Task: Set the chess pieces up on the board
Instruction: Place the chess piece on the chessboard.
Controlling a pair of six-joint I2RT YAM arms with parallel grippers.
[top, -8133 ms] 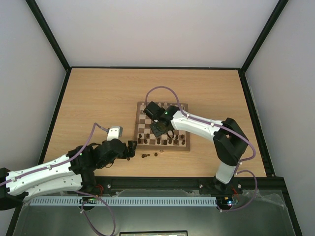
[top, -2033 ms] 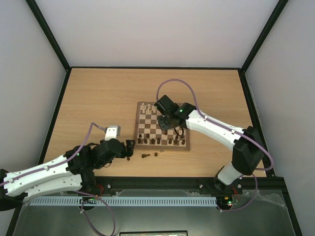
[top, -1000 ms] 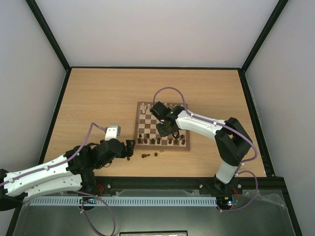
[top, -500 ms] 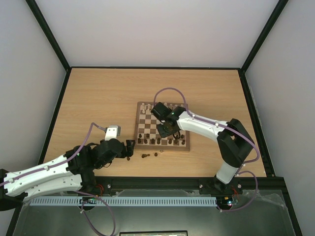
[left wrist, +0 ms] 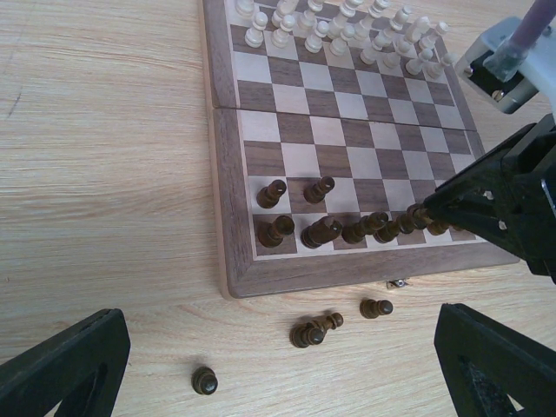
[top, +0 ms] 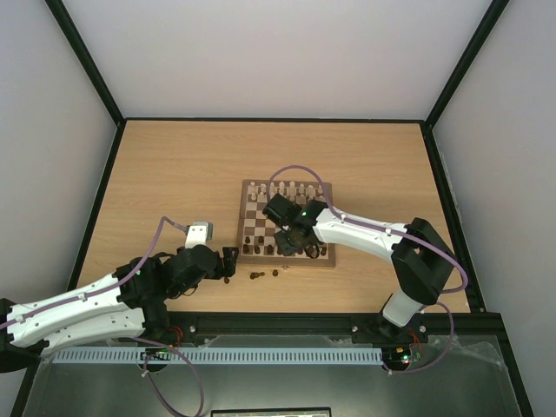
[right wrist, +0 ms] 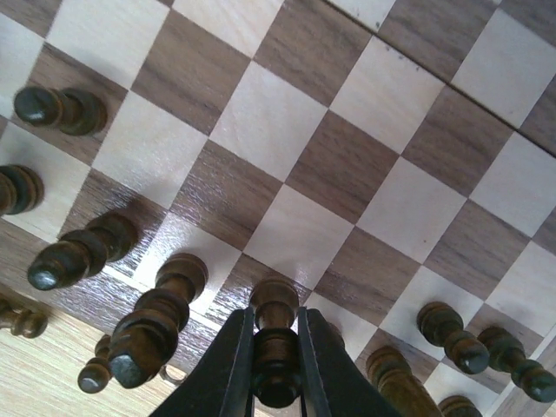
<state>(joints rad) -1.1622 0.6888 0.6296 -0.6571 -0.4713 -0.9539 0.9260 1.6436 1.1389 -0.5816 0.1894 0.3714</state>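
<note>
right gripper [right wrist: 276, 369] clamped on a dark piece [right wrist: 274, 306] at the near row of the board [right wrist: 339, 174]; tall neighbours [right wrist: 155, 320] stand just beside, so widening could topple them; left gripper [left wrist: 278, 373] gapes empty

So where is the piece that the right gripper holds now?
Right wrist view: the piece is pinched in the right gripper, at the board's near edge row, with dark pieces on both sides.
</note>
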